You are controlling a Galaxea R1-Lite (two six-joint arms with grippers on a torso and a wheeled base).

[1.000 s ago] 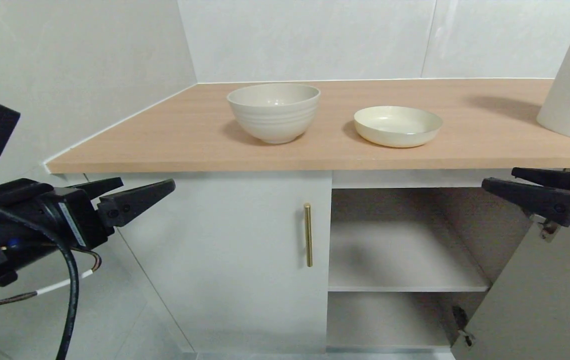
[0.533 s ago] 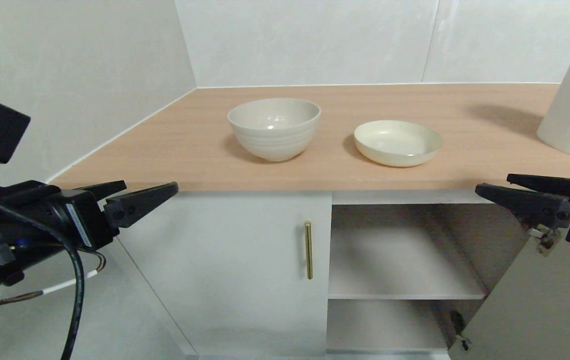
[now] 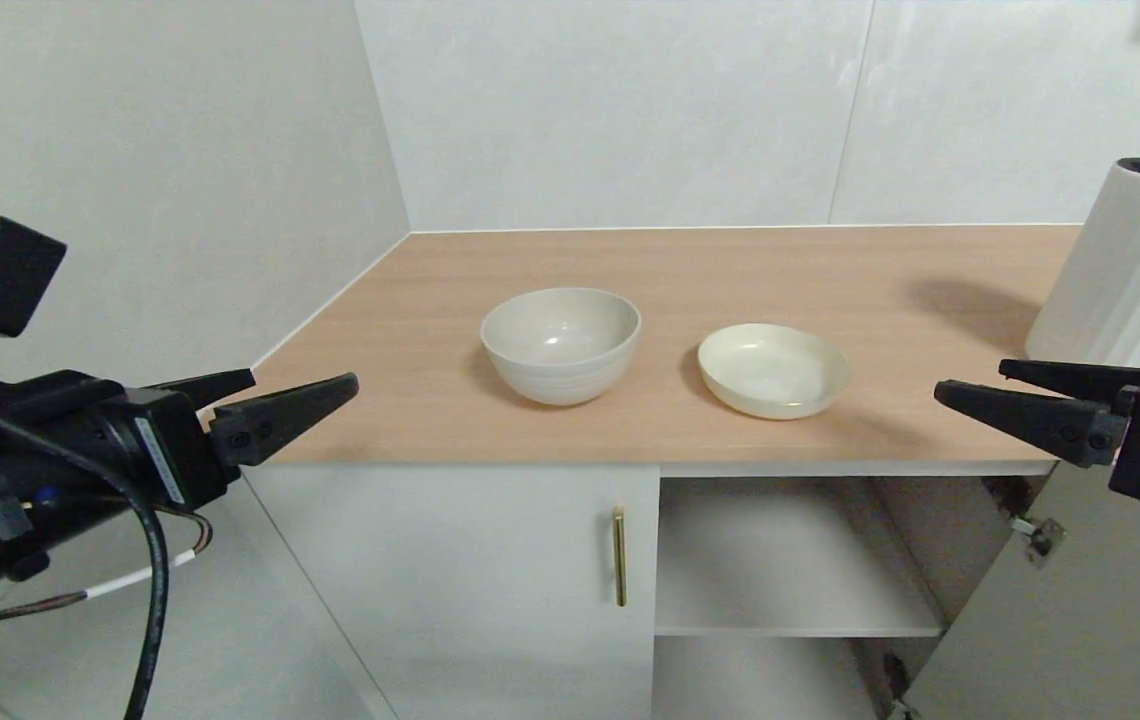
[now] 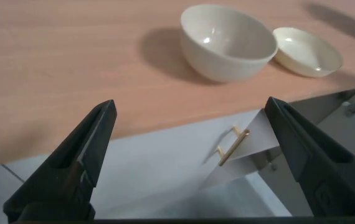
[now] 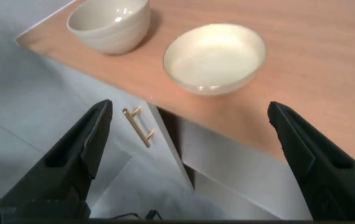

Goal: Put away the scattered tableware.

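I'm holding my left gripper (image 3: 303,378) and right gripper (image 3: 970,377) spread wide, pinching nothing, both hovering at the countertop's (image 3: 690,265) front edge. The deep bowl (image 3: 560,345) is sitting upright on it, with the shallow dish (image 3: 773,370) just beside it on my right, not touching. Both are showing bare glaze inside. Below, the right cabinet compartment (image 3: 790,560) is standing open and the left door (image 3: 470,580) is shut. The ribbed white vessel (image 3: 1120,270) is sitting far right; I can't tell its contents.

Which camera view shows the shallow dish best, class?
The right wrist view: the dish lies whole and close, seen from above, with its inside plain to see. The head view shows the dish whole but farther off, right of the bowl. The left wrist view shows the dish small, past the bowl.
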